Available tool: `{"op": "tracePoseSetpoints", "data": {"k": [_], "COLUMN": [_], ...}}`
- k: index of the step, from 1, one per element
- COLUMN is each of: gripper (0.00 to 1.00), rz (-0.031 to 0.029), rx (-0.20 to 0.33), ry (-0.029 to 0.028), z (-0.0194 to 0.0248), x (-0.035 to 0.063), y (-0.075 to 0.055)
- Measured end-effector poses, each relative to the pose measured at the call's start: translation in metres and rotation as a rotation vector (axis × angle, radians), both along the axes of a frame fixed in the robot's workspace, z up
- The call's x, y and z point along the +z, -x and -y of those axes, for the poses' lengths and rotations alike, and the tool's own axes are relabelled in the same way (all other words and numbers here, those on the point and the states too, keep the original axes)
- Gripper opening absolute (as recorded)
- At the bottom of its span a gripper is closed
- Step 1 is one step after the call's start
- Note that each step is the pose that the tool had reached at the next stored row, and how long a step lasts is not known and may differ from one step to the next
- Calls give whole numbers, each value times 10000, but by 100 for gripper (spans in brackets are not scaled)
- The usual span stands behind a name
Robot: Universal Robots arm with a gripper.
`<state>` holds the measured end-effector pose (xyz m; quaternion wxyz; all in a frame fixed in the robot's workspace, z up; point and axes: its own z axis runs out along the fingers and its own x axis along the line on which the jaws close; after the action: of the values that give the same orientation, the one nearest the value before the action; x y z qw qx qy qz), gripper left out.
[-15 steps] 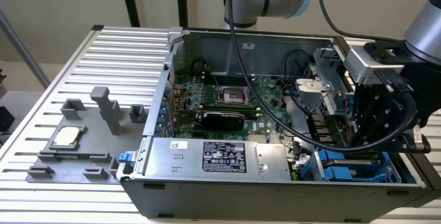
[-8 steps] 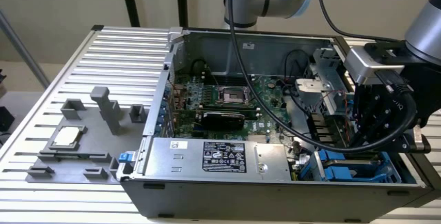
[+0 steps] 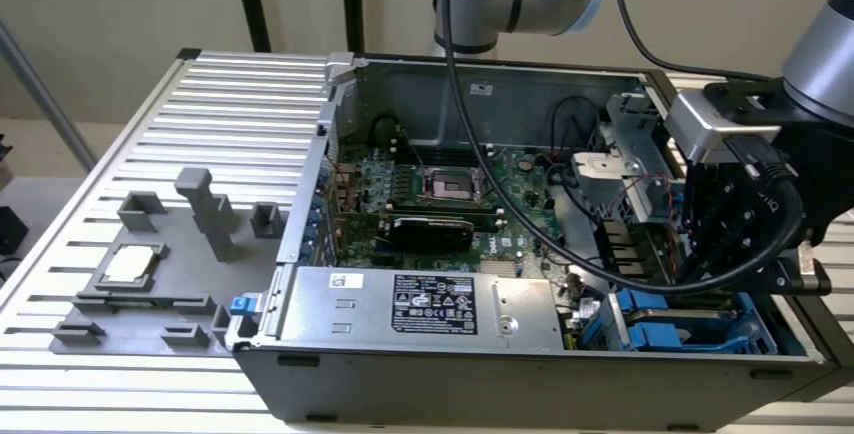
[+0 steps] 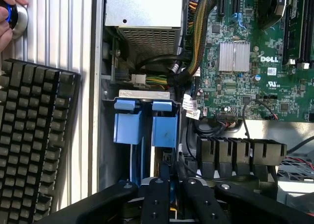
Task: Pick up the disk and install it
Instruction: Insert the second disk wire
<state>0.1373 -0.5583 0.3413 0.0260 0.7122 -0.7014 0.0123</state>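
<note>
Claw (image 4: 169, 182) clenched on the disk (image 4: 144, 135), blue frame standing on edge in the bay at the case (image 3: 534, 374) corner, beside the cables (image 4: 196, 42). Risk, by judgement: tilted frame jamming in the bay rails, or snagging those cables.

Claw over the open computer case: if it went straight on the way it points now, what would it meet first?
Probably the blue drive carriers in the bay at the case's corner. The claw is shut and points down at them, close above. Depth is unclear, so whether it already touches cannot be told.
</note>
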Motion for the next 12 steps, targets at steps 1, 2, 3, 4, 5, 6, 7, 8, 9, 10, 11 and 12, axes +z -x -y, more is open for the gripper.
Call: {"op": "tracePoseSetpoints", "data": {"k": [1, 2, 3, 4, 5, 6, 7, 8, 9, 10, 11, 12], "gripper": [16, 16, 16, 16, 16, 16, 16, 16, 16, 16, 16, 16], "rz": [0, 0, -1, 0, 0, 0, 0, 0, -1, -1, 0, -1], "rx": [0, 0, -1, -1, 0, 0, -1, 0, 0, -1, 0, -1], "ry": [1, 1, 1, 2, 2, 1, 1, 3, 2, 0, 0, 0], "z": [-2, -2, -2, -2, -2, -3, -3, -2, -2, 0, 2, 5], "x": [0, 0, 0, 0, 0, -1, -1, -1, -1, -2, -2, -2], "y": [0, 0, 0, 0, 0, 0, 0, 0, 0, 0, 0, 0]}}
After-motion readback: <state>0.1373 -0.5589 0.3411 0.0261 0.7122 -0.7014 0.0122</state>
